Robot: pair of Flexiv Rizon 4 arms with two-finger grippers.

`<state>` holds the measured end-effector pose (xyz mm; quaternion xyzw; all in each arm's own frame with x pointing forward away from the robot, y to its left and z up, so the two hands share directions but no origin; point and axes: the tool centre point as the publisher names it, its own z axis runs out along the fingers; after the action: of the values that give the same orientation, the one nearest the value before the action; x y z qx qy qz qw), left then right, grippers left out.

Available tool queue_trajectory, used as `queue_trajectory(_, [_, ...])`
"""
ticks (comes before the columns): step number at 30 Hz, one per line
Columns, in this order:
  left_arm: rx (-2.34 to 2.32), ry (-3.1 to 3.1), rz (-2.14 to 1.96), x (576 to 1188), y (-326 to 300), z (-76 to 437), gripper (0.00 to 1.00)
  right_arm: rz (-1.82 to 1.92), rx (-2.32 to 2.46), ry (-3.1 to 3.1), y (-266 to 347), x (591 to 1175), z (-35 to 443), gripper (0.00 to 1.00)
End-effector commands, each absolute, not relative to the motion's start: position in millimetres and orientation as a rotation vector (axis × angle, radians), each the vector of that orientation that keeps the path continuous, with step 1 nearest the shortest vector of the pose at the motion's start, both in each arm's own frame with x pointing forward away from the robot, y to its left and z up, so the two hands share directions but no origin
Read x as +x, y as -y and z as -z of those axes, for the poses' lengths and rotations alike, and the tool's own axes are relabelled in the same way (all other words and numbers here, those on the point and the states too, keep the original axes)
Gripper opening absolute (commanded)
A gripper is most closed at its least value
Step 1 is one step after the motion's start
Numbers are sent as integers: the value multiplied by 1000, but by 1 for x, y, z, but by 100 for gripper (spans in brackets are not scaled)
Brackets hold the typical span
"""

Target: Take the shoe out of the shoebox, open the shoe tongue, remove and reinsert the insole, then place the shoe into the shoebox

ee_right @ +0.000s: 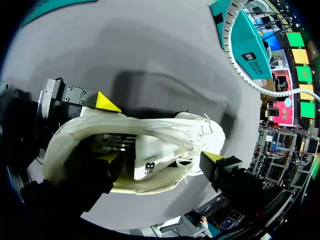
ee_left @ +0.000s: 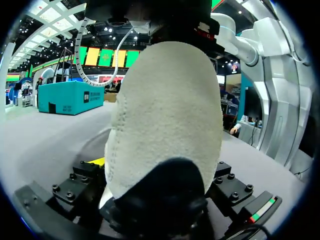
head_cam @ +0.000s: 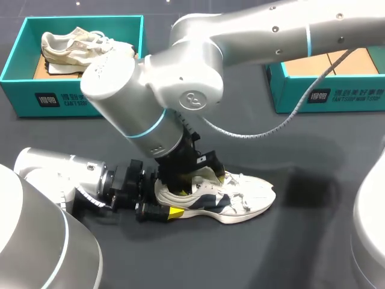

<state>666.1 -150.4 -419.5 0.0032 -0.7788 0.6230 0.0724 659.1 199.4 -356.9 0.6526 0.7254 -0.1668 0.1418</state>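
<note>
Sneaker, white mesh with navy panels [head_cam: 252, 198], sits on dark grey bench [head_cam: 313, 241], well apart from right-hand teal cardboard shoebox [head_cam: 361, 96]. Left jaws clamp heel. Right jaws spread wide at mouth, apparently gripping nothing. Keep heel pinned and lift tongue toward toe slowly.

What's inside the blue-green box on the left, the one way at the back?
A beige shoe lies inside the teal box, on a brown cardboard floor. The floor under the shoe is covered, and my right arm hides the box's near right corner.
</note>
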Motion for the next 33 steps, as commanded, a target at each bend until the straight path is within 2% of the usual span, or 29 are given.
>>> queue_trajectory(1, [13, 2343, -1873, 666, 150, 419, 0, 412, 2083, -1832, -198, 650, 361, 100])
queue_trajectory(17, [13, 2343, -1873, 666, 150, 419, 0, 406, 2071, -1830, -162, 655, 357, 100])
queue_trajectory(33, [13, 2343, -1873, 666, 150, 419, 0, 412, 2111, -1868, -152, 658, 337, 100])
